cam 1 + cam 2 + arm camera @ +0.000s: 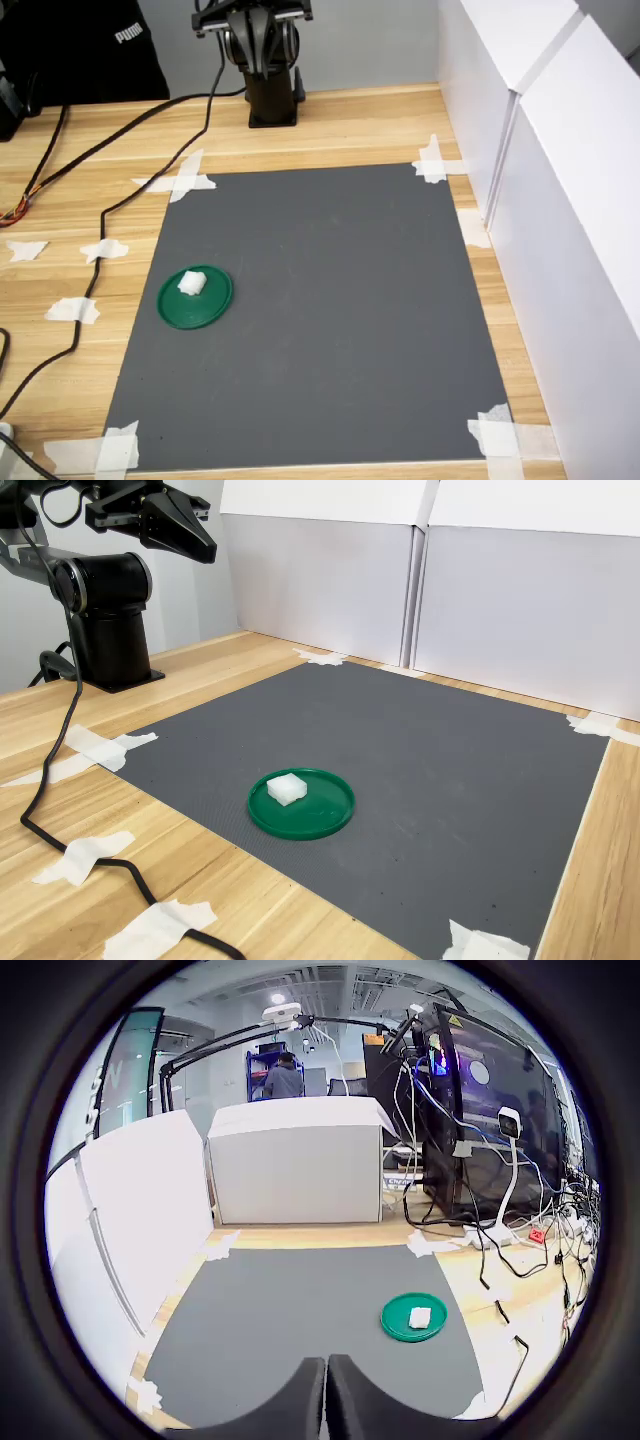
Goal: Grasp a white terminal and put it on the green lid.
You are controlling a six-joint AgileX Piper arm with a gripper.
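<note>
Glossy green plastic lid (pixel 318 818); smooth white plastic terminal (pixel 286 789); matt, finely textured grey mat (pixel 420 750); pale grained wood table (pixel 200 670); torn white tape (pixel 95 748).

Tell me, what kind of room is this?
Probably a robotics lab or workshop. A grey mat is taped to a wooden bench, white boards screen it off, and the wrist view shows monitors and tangled cables behind.

White on green, set against grey and pale wood

A white terminal (pixel 287 788) is seen on a dark green lid (pixel 318 818); the mat (pixel 330 300) is plain dark grey, fixed with white tape (pixel 178 179) to a light, grained wooden tabletop (pixel 60 200). The arm (pixel 105 605), tool (pixel 185 525) and cable (pixel 110 210) are black; the boxes (pixel 520 600) are white.
</note>
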